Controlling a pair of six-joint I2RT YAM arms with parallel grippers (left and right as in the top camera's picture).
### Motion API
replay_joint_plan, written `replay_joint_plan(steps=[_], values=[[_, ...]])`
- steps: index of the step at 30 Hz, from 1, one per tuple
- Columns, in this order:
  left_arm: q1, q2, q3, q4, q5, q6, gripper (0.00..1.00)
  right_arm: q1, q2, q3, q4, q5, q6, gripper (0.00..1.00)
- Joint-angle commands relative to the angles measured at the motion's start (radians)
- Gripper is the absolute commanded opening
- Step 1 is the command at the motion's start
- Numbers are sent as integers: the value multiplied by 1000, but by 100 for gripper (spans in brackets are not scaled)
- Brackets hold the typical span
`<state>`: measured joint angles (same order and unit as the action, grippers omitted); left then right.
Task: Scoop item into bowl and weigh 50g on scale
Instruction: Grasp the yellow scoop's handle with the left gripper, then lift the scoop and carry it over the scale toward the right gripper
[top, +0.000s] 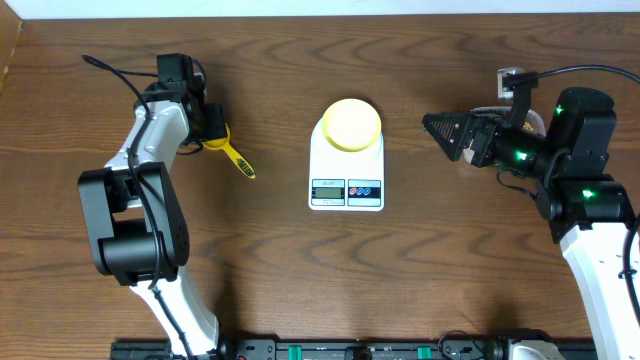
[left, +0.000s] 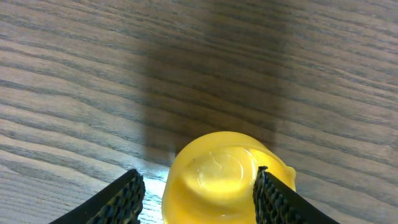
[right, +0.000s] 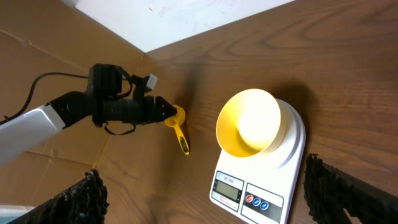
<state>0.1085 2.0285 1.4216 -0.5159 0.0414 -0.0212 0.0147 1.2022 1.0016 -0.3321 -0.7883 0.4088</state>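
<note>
Currently on my screens, listed item by item.

Left gripper (left: 199, 177): partly open, its fingers straddling one wall of the round head of the yellow scoop (top: 235, 157). One finger (left: 273, 196) touches the head and the other stands just clear of it, so I do not log this as a grip.

Scoop: lies on the table (top: 300, 60) beside the left arm, with its handle angled toward the scale's side.

Right gripper (right: 202, 165): spread wide with nothing in it, held to the right of the scale and facing the bowl.

Scale (top: 330, 160): white, mid-table between the two arms, and well apart from both grippers. Its display (top: 328, 189) and three buttons (top: 364, 189) are on the edge nearest the arm bases. I cannot read the display.

Bowl (top: 351, 124): pale yellow and upright, sitting on the far part of the scale. It is well apart from the scoop.
</note>
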Motion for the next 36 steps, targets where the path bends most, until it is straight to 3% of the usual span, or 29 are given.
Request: replay_joint_plan(steps=[1, 7, 12, 22, 36], values=[[3, 31, -2, 1, -27, 18, 57, 7, -6, 12, -2, 4, -13, 99], [3, 49, -2, -2, -27, 18, 45, 7, -6, 12, -2, 4, -13, 99], [3, 62, -2, -2, -27, 18, 43, 7, -6, 12, -3, 4, -13, 99], [3, 61, -2, -3, -27, 17, 8, 7, -6, 12, -11, 10, -14, 99], [3, -22, 1, -66, -27, -29, 7, 7, -6, 12, -24, 66, -39, 99]])
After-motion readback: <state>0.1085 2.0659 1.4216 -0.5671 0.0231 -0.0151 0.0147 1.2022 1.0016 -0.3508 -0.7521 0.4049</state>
